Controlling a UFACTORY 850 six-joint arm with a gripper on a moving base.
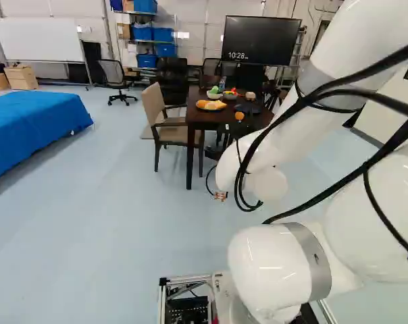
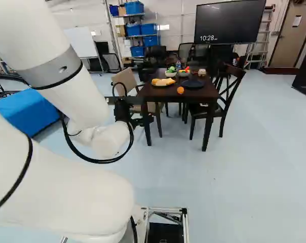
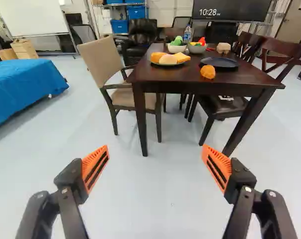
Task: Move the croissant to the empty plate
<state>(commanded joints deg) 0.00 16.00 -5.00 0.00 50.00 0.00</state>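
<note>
One croissant (image 3: 169,59) lies on a plate (image 3: 166,65) well ahead of the open jaws.

The dark wooden table (image 3: 242,82) is topped with two plates. Near its front edge, a round orange item (image 3: 208,72) is set just beside the empty dark plate (image 3: 219,62). A loaded plate (image 3: 170,65) is placed on the other side of that item, apart from the dark one. Behind the plates, a white bowl (image 3: 176,49) and a grey bowl (image 3: 196,50) are set next to each other. Behind them a bottle (image 3: 187,35) is seen, its base hidden. A small pale brown item (image 3: 224,48) is placed behind the dark plate.
</note>
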